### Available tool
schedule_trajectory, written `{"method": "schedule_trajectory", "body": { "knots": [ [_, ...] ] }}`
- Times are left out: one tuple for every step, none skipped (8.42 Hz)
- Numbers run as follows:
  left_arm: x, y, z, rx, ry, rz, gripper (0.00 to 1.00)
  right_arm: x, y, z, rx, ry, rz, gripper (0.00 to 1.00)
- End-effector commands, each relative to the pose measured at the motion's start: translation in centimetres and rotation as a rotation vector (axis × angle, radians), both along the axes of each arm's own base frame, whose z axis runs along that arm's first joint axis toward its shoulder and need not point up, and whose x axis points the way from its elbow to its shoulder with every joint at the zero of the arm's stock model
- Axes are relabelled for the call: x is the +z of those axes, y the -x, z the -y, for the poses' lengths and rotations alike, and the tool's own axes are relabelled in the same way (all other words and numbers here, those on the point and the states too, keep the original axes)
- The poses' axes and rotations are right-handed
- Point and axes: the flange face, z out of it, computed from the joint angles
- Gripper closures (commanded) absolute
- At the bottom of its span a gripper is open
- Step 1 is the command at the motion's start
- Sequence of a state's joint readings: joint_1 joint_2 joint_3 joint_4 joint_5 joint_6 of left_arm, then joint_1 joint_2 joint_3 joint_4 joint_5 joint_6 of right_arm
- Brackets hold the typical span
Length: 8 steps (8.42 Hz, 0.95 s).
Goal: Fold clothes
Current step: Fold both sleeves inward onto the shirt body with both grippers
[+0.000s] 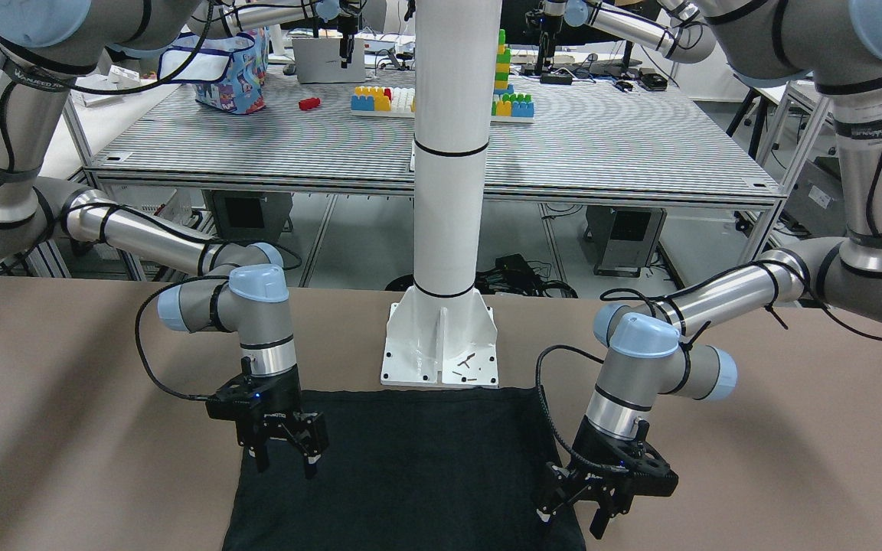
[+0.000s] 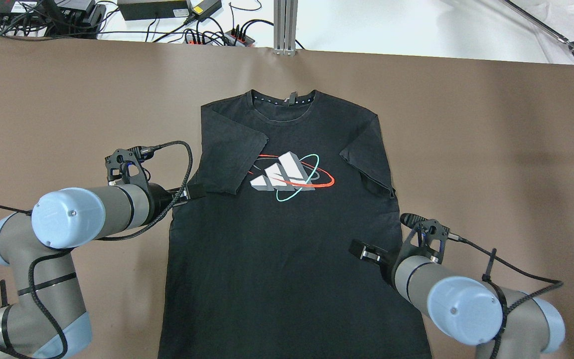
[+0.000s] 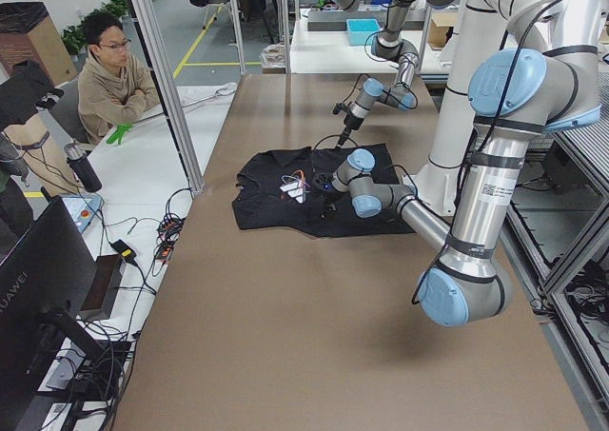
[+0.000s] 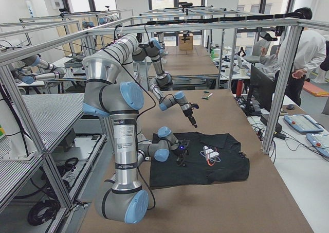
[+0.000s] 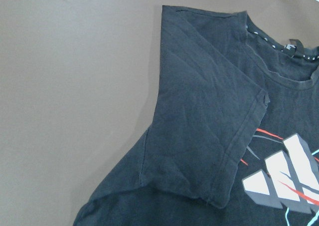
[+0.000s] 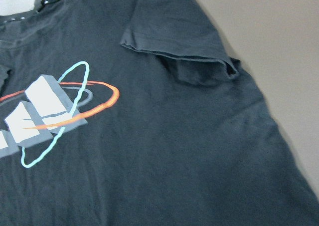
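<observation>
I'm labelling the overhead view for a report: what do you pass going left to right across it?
In order: left arm's blue cap → left gripper → shirt logo → right gripper → right arm's blue cap.

Shirt (image 2: pixel 287 269) on table (image 2: pixel 68 99), hem beside post base (image 1: pixel 441 352), left gripper (image 1: pixel 571 522) over left edge, right gripper (image 1: pixel 285 461) over right edge

Black T-shirt (image 2: pixel 287 249) — flat, sleeves (image 2: pixel 232 154) seemingly infolded.
</observation>
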<state>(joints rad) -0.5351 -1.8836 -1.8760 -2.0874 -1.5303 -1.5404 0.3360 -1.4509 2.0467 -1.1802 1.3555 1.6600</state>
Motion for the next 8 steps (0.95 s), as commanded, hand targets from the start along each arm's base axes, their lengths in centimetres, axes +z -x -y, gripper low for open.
{"method": "schedule_trajectory", "body": {
  "knots": [
    [-1.7, 0.9, -3.0, -0.036, 0.066, 0.01, 0.0, 6.9, -2.4, -7.2, -0.027, 0.1, -0.085, 0.18],
    [-2.6, 0.8, -3.7, -0.037, 0.065, 0.024, 0.0, 7.6, -1.6, -9.5, -0.039, 0.099, -0.095, 0.24],
    [-2.8, 0.6, -3.5, -0.044, 0.064, 0.03, 0.0, 8.1, -1.6, -10.8, -0.064, 0.098, -0.106, 0.29],
    [-2.8, 0.6, -3.5, -0.045, 0.063, 0.029, 0.0, 9.0, -2.1, -12.1, -0.091, 0.1, -0.128, 0.32],
    [-2.7, 0.4, -3.5, -0.048, 0.063, 0.034, 0.0, 10.0, -2.6, -12.9, -0.108, 0.103, -0.152, 0.34],
    [-3.1, 0.0, -3.4, -0.045, 0.062, 0.031, 0.0, 10.3, -2.4, -13.9, -0.131, 0.106, -0.158, 0.37],
    [-3.4, -0.5, -3.0, -0.048, 0.061, 0.03, 0.0, 10.2, -2.1, -14.7, -0.143, 0.11, -0.153, 0.39],
    [-3.3, -0.6, -2.9, -0.048, 0.062, 0.032, 0.0, 10.2, -1.7, -15.8, -0.131, 0.146, -0.132, 0.43]
  ]
}}
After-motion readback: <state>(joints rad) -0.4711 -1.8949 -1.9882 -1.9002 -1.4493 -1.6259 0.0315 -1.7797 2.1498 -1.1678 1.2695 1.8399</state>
